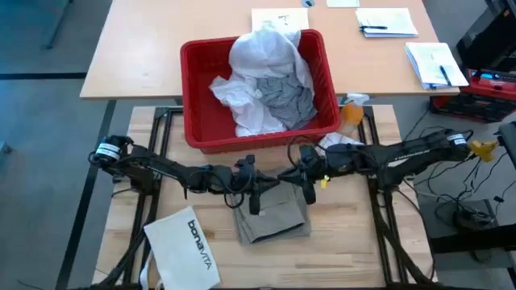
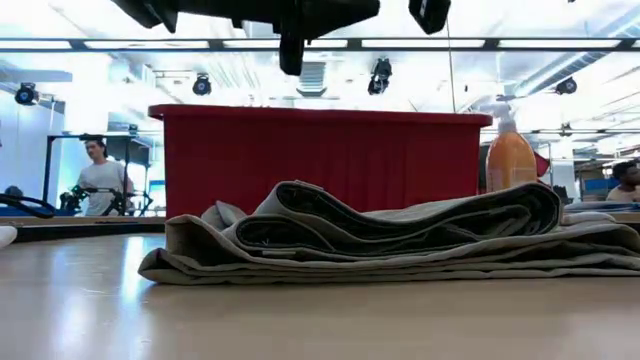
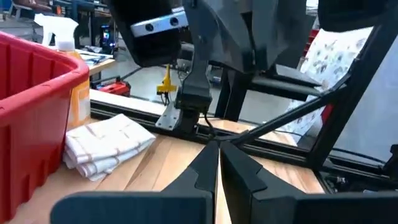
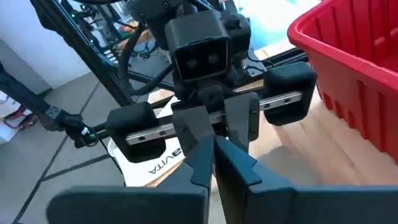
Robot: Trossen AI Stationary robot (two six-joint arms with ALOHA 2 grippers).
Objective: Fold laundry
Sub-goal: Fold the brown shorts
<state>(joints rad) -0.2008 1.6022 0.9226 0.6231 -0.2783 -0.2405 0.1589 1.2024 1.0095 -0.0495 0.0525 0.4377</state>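
Note:
A khaki-tan piece (image 1: 274,216) lies folded in several layers, flat on the table's near middle; the low view shows its stacked folds (image 2: 380,240). A red basket (image 1: 190,97) at the far middle holds a crumpled white shirt (image 1: 262,60) and a grey T-shirt (image 1: 289,97). My left gripper (image 3: 217,155) and my right gripper (image 4: 214,149) are both shut and hold nothing. They face each other, level, tip to tip, above the khaki piece's far edge and clear of it.
A stiff white "bonavita" bag (image 1: 184,250) lies at the near left. A folded white cloth (image 1: 339,145) and an orange spray bottle (image 1: 352,111) sit right of the basket. Papers lie on the far table. A person (image 2: 100,175) stands in the room behind.

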